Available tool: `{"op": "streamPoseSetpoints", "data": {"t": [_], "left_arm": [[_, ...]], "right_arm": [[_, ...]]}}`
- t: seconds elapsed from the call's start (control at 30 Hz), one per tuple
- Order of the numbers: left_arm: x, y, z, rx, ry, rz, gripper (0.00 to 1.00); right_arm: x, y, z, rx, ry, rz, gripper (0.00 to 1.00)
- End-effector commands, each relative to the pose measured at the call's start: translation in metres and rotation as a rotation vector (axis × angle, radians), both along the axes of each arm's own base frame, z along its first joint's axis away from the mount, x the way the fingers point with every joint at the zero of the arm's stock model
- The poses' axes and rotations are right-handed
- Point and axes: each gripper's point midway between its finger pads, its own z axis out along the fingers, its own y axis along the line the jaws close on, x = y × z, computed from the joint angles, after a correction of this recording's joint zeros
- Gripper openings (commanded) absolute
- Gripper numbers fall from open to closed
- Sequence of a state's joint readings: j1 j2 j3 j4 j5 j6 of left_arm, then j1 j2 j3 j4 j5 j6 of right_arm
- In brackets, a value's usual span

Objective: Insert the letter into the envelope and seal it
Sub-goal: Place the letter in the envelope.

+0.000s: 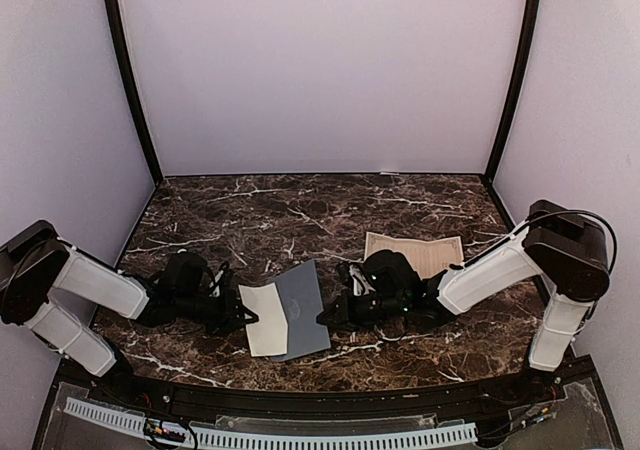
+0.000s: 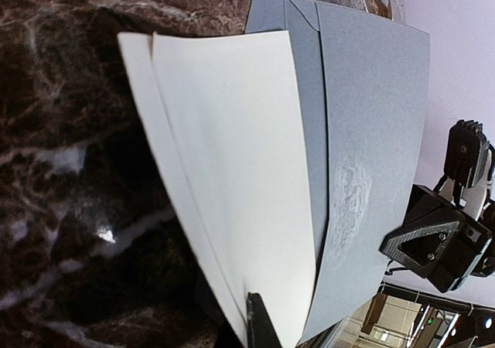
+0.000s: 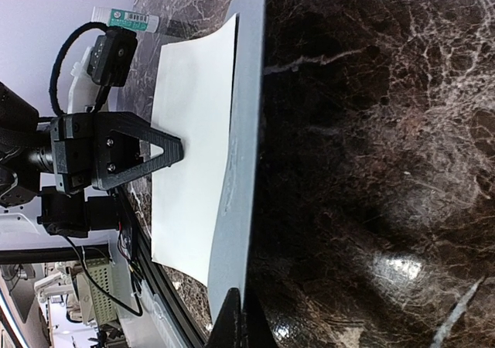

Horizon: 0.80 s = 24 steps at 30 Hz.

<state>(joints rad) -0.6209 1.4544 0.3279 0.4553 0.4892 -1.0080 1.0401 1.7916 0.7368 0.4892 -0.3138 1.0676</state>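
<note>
Marble, dark brown with white veins, makes the one table [image 1: 300, 210], the biggest thing here. Near its middle lies one grey-blue envelope [image 1: 305, 310], unmarked. The right gripper [image 1: 328, 317] pinches its right edge, fingers pressed together. One plain cream sheet [image 1: 265, 322] touches the envelope's left side, pinched by the left gripper [image 1: 248, 317]. One bordered letter [image 1: 420, 252] lies flat far right, behind the right arm. One small tube [image 3: 128, 18] carries a barcode; its writing is unreadable.

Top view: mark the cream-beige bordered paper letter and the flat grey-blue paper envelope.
cream-beige bordered paper letter [image 1: 425, 253], top view, on the bare middle of the sheet.
flat grey-blue paper envelope [image 1: 303, 310], top view, on the centre of its grey-blue face.
</note>
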Motion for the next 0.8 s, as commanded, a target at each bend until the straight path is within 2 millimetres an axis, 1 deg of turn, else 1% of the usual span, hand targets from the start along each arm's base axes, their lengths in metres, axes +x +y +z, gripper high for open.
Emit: {"op": "streamPoseSetpoints", "data": {"t": [0.0, 0.13, 0.43, 0.6, 0.77], "left_arm": [[0.001, -0.004, 0.008, -0.032, -0.022, -0.017, 0.00], [0.001, -0.012, 0.006, -0.048, -0.018, -0.061, 0.00], [0.001, -0.020, 0.000, -0.075, 0.001, -0.095, 0.00], [0.001, -0.020, -0.001, -0.076, 0.004, -0.094, 0.00], [0.002, -0.013, -0.002, -0.038, -0.010, -0.073, 0.00]], "right_arm": [[0.004, 0.006, 0.007, 0.017, -0.033, 0.004, 0.00], [0.003, 0.008, 0.010, 0.029, -0.045, 0.025, 0.00], [-0.001, 0.010, 0.013, 0.037, -0.064, 0.049, 0.00], [-0.001, 0.011, 0.014, 0.038, -0.066, 0.051, 0.00], [0.002, 0.007, 0.014, 0.029, -0.073, 0.027, 0.00]]}}
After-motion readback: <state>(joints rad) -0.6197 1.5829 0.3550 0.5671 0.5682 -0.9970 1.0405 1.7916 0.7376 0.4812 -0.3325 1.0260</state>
